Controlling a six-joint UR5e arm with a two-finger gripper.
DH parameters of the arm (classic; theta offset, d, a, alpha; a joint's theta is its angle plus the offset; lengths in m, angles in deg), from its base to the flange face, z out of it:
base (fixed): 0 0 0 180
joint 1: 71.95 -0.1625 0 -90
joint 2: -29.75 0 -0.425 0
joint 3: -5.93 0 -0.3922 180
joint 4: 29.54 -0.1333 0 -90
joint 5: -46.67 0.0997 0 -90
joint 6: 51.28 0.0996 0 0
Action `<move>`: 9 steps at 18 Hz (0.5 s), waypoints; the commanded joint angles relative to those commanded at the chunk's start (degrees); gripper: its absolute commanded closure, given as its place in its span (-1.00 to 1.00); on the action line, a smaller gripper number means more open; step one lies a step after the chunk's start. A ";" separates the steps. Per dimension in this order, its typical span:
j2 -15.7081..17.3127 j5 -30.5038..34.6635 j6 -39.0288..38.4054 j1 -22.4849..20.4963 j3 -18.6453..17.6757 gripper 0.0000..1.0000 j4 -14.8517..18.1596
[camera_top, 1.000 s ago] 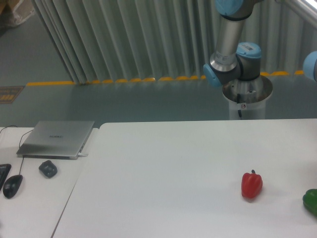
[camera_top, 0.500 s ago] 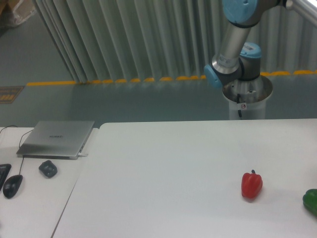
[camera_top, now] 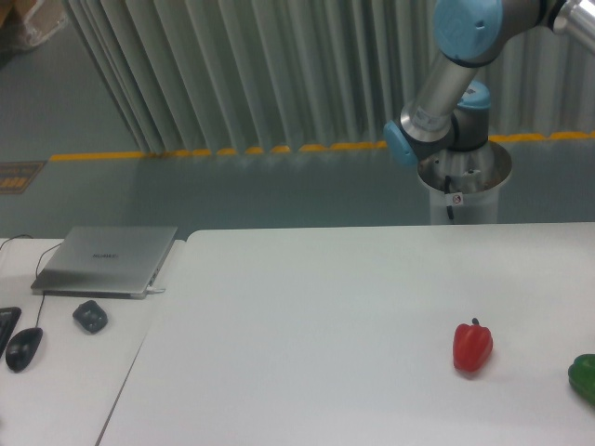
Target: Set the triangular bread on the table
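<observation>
1. Two peppers share our surface (camera_top: 325,325): a red pepper (camera_top: 472,346) and, at the right edge, a green pepper (camera_top: 584,376).
2. We see no triangular bread anywhere.
3. Our tool is out of frame, so we cannot tell its state; only the arm (camera_top: 446,84) shows.

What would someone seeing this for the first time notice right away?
The red pepper stands alone on the right of the white table, the brightest thing in view, with a green pepper cut off at the right edge. Behind the table the arm with blue joints leans up out of the top right. A closed laptop lies on the desk at left.
</observation>
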 joint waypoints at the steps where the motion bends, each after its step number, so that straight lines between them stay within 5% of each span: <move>1: -0.09 0.00 0.00 0.00 0.00 -1.00 0.00; 9: -1.58 1.14 -0.09 -0.26 -0.97 -1.00 0.61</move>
